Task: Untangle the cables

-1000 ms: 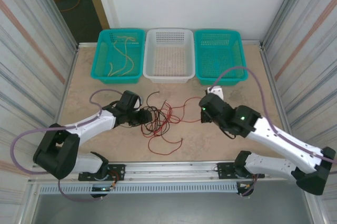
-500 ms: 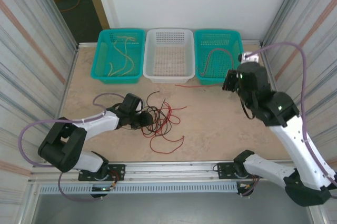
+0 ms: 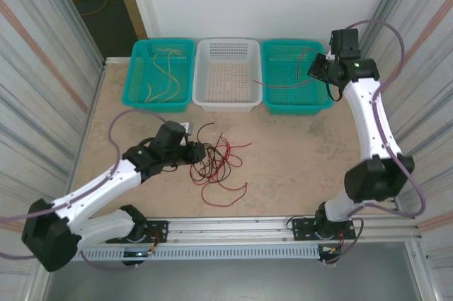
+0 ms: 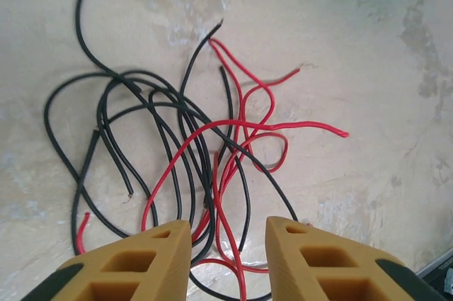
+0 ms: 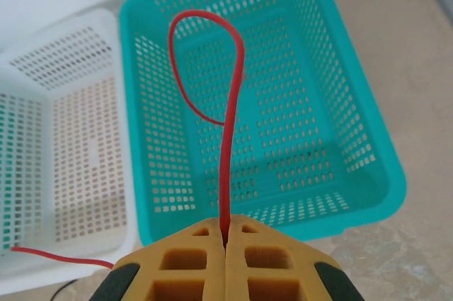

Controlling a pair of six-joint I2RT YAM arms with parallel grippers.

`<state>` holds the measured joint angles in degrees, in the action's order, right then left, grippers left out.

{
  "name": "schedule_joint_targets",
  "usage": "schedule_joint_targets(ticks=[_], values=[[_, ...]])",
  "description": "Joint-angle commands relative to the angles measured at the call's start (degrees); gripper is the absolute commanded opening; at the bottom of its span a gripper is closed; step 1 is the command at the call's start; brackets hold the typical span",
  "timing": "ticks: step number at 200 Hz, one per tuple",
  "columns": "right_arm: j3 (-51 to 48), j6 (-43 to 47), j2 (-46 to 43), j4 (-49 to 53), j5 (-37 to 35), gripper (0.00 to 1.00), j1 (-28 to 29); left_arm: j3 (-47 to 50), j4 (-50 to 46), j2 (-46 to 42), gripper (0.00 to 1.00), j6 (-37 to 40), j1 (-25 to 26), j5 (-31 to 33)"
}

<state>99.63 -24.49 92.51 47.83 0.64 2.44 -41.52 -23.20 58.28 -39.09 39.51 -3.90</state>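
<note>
From above, the right gripper (image 3: 316,69) sits small at 2 o'clock over the right teal basket (image 3: 297,106). Its wrist camera makes the grip plain: fingers clenched on a red cable (image 5: 224,173) that loops above the mesh. The left gripper (image 4: 228,234), jaws parted and grasping nothing, hovers over the red-and-black tangle (image 4: 185,127) near 6 o'clock on the table. In the 11 o'clock basket (image 3: 157,105) lie yellow cables (image 3: 161,74).

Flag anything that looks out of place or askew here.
The thin red wire pinched in the right end effector loops above the right teal perforated basket, but its tail strays to the white perforated basket. Red and black wires lie tangled on the beige table before the left end effector.
</note>
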Motion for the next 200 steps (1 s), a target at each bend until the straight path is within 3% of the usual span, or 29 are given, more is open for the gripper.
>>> schedule_joint_targets(ticks=[1,33,61,94,112,151,177,200], values=[[4.8,-0.5,5.8,-0.6,5.5,0.04,-1.8,-0.3,-4.1,-3.6,0.38,1.1,0.3,4.4],[5.7,-0.5,12.8,1.6,2.8,0.28,-1.8,-0.5,-5.8,-5.5,0.53,1.1,0.3,3.2],[-2.2,-0.4,8.5,-2.2,0.6,0.51,0.2,-0.3,-8.3,-4.8,0.61,2.1,0.4,3.0],[-9.0,0.5,0.2,-1.9,-3.5,0.52,5.2,0.8,-7.5,-2.1,0.67,3.3,0.3,1.2],[-15.9,0.2,-6.3,-3.8,-5.3,0.53,10.2,0.3,-7.6,2.3,0.6,3.6,0.4,-0.4],[-35.1,-5.5,-18.5,-13.0,-6.5,0.54,27.3,1.6,-2.7,6.2,0.51,2.4,0.8,-3.2],[-44.3,-11.6,-20.5,-19.1,-4.5,0.55,36.4,0.7,-2.4,9.2,0.47,2.7,0.8,-4.9],[-46.3,-14.5,-18.2,-19.9,-4.2,0.55,41.8,0.6,-2.8,10.6,0.45,2.6,1.5,-5.6]])
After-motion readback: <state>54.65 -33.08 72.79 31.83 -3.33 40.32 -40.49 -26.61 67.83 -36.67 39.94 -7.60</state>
